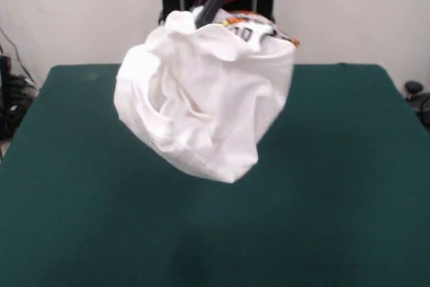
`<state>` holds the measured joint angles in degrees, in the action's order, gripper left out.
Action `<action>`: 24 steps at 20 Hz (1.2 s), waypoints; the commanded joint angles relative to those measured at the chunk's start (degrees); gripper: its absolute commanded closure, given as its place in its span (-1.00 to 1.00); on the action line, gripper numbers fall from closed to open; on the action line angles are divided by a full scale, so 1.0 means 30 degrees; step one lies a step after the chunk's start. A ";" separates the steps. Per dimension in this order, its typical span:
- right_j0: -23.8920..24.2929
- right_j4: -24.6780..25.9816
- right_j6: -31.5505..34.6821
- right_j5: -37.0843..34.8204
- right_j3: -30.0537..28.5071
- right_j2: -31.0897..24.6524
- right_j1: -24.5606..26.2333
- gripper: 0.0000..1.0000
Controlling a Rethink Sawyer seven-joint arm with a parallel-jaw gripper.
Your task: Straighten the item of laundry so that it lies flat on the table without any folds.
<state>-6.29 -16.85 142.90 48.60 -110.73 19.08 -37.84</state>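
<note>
The item of laundry (201, 105) is a white garment hanging bunched and crumpled in the air above the far middle of the dark green table (336, 199). A strip of its orange and red print with black lettering (252, 28) shows at its top edge. My gripper (205, 13) comes down from the red arm at the top and is shut on the garment's top middle part. The cloth hides the fingertips. The garment's lowest fold (232, 176) hangs clear of the table top.
The robot's black pedestal (171, 1) stands behind the table's far edge. Cables and dark equipment (13, 92) lie off the table's left side. A small black object (413, 89) sits off the right side.
</note>
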 commanded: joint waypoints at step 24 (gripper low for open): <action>0.1256 0.0802 -0.0744 -0.5095 0.2419 -0.2665 0.1805 -1.00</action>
<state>-4.89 -18.69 142.90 53.17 -108.47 18.91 -36.62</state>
